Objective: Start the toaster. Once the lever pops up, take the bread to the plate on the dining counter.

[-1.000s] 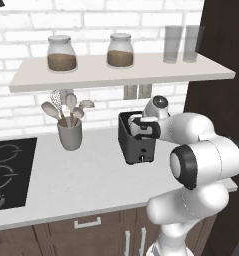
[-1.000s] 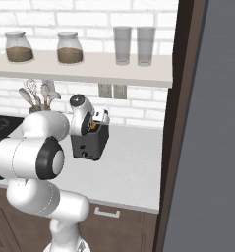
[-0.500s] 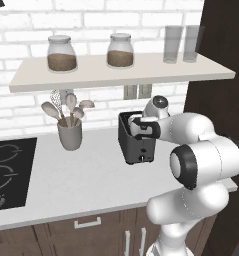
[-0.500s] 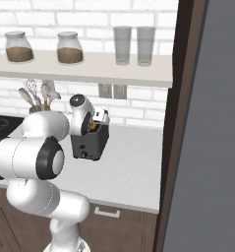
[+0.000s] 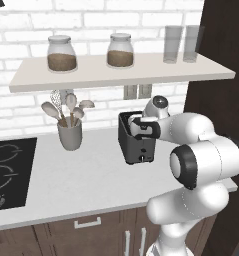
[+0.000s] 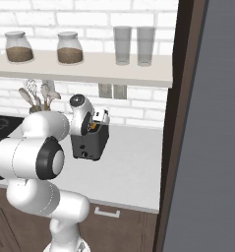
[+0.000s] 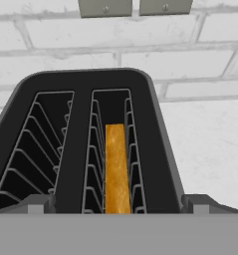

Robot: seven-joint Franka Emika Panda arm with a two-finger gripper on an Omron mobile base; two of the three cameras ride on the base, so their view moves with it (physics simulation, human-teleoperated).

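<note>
- Grey finger tips (image 7: 38, 203) stand far apart at the bottom of the hand view, one at each outer edge of the toaster (image 7: 80, 144); the gripper (image 7: 118, 204) is spread wide with nothing between its fingers.
- Golden-orange crust of the bread (image 7: 116, 167) runs along the right-hand slot as the hand camera sees it, sunk between the wire guides; the other slot holds only its wires.
- From the right base view the gripper (image 6: 100, 119) hangs just above the toaster's (image 6: 91, 142) top, and a sliver of orange bread (image 6: 94, 127) shows beside the wrist.
- From the left base view the gripper (image 5: 141, 126) sits over the top of the dark grey toaster (image 5: 135, 142), hiding most of the slots; a small round knob shows low on the toaster's narrow front face, and the lever cannot be made out.
- The toaster stands on a white worktop (image 5: 81, 175) with brown cabinets below, close to the white brick wall.
- Well to the toaster's left stands a grey utensil cup (image 5: 70, 134) full of pale spoons and a whisk.
- At the far left edge a black hob (image 5: 8, 172) is set into the worktop.
- On the pale shelf (image 5: 116, 70) above stand two lidded jars (image 5: 61, 52) of brown contents and two clear glasses (image 5: 173, 44).
- A grey double socket (image 5: 137, 91) sits on the wall under the shelf, behind the toaster.
</note>
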